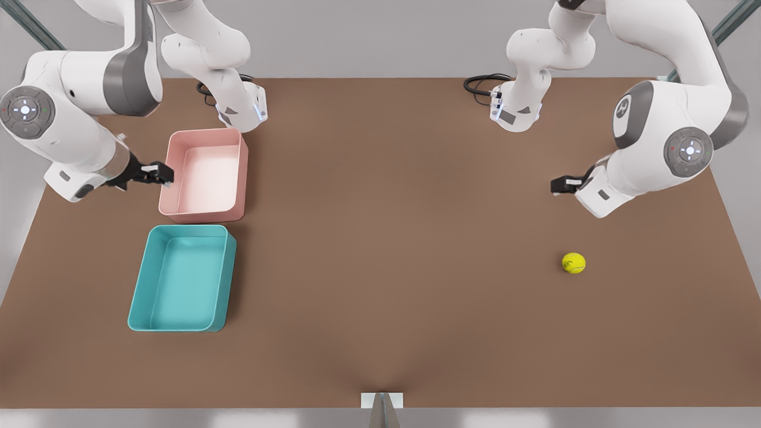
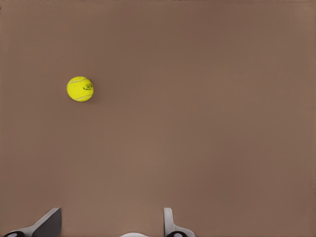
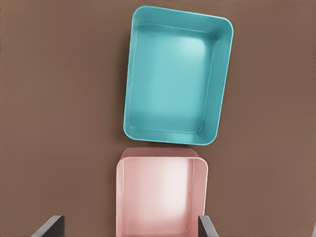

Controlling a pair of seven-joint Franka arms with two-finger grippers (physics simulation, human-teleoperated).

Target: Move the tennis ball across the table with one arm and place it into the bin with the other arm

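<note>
Tennis ball [image 1: 574,263]: lower right of the front view, resting on the brown counter [image 1: 392,249], free of any grip. Left end effector [image 1: 557,185]: hovering above the ball in the frame, apart from it, fingers spread with nothing between. Right end effector [image 1: 162,174]: upper left of the front view, over the pink tub's [image 1: 205,172] edge, fingers apart. Teal bin [image 1: 181,278]: lower left, just beside the pink tub.

yellow-green ball [image 1: 574,263] (faint seam), teal bin [image 1: 182,277], pink tub [image 1: 205,175]
</note>
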